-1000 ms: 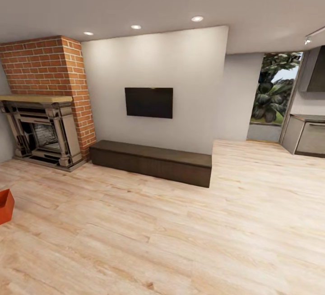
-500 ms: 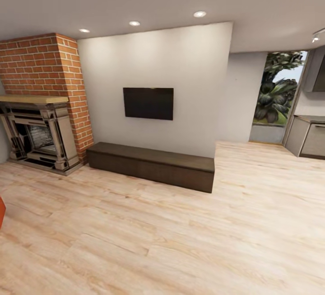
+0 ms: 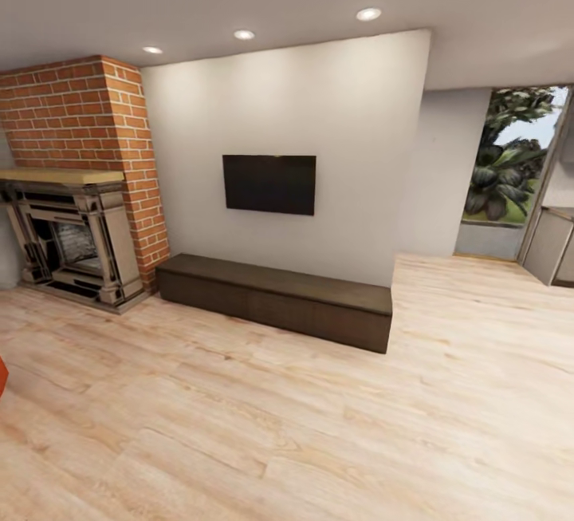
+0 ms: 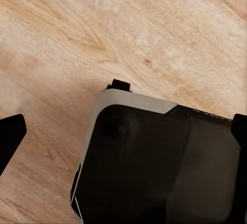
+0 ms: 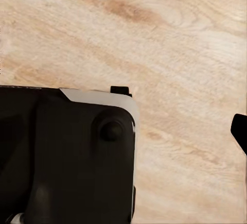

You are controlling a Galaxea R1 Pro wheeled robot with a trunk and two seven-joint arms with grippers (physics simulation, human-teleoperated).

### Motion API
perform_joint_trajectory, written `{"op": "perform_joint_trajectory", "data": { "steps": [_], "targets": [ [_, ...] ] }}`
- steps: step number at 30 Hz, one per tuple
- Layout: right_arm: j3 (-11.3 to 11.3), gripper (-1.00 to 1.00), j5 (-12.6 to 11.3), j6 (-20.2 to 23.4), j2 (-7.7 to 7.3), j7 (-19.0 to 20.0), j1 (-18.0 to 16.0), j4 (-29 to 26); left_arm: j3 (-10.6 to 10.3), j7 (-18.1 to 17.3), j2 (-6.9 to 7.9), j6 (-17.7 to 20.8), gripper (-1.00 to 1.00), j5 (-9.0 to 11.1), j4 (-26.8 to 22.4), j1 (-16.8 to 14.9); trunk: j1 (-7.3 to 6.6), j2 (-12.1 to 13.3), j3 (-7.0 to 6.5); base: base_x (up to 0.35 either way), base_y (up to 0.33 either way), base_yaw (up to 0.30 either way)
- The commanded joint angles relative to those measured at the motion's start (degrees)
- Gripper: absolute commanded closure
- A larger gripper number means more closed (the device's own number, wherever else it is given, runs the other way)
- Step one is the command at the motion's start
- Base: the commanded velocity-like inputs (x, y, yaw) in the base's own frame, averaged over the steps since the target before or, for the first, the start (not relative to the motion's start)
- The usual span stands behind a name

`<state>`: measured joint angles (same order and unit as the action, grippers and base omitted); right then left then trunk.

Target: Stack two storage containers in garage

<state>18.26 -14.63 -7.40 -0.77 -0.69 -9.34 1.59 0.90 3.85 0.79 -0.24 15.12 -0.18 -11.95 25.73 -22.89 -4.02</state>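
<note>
A thin red-orange sliver of one storage container [image 3: 1, 373] shows at the far left edge of the head view, on the light wood-plank floor of the living room; the rest of it is cut off. In the left wrist view my left gripper [image 4: 123, 131] hangs open over the planks, its dark fingertips [image 4: 11, 134] far apart at the picture's edges and nothing between them. In the right wrist view my right gripper [image 5: 123, 131] also looks open, with one fingertip [image 5: 240, 131] at the edge and nothing held.
Ahead stands a white wall with a black TV [image 3: 269, 183] and a long, low dark bench [image 3: 275, 300] beneath it. A brick fireplace [image 3: 72, 226] is at the left. A passage with a window [image 3: 510, 158] and grey cabinets opens at the right. The robot's dark base [image 4: 154, 167] sits under both wrists.
The whole head view has shifted, so the camera has moved. The red-orange container has slid almost fully out past the left edge, and wall and bench look slightly nearer.
</note>
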Motion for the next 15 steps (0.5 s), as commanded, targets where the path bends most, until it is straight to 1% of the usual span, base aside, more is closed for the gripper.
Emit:
{"op": "perform_joint_trajectory", "data": {
  "steps": [1, 7, 15],
  "targets": [
    [0.5, -1.0, -0.5, -0.3, -0.01, 0.0, 0.0, 0.2, 0.1, 0.1, -0.01, 0.0, -1.0, 0.2, 0.0, 0.0, 0.05, 0.0, 0.02, 0.322, 0.0, 0.253],
    [0.6, -1.0, -0.5, -0.3, -0.16, -0.2, -0.1, 0.2, 0.1, 0.1, 0.08, 0.0, -1.0, 0.3, 0.0, 0.0, 0.05, 0.0, 0.02, 0.311, 0.0, 0.266],
    [0.6, -1.0, -0.6, -0.3, -0.19, -0.2, 0.0, 0.2, 0.1, 0.1, 0.17, 0.0, -1.0, 0.3, 0.1, 0.0, 0.05, 0.0, 0.02, 0.265, 0.0, 0.274]
  ]
}}
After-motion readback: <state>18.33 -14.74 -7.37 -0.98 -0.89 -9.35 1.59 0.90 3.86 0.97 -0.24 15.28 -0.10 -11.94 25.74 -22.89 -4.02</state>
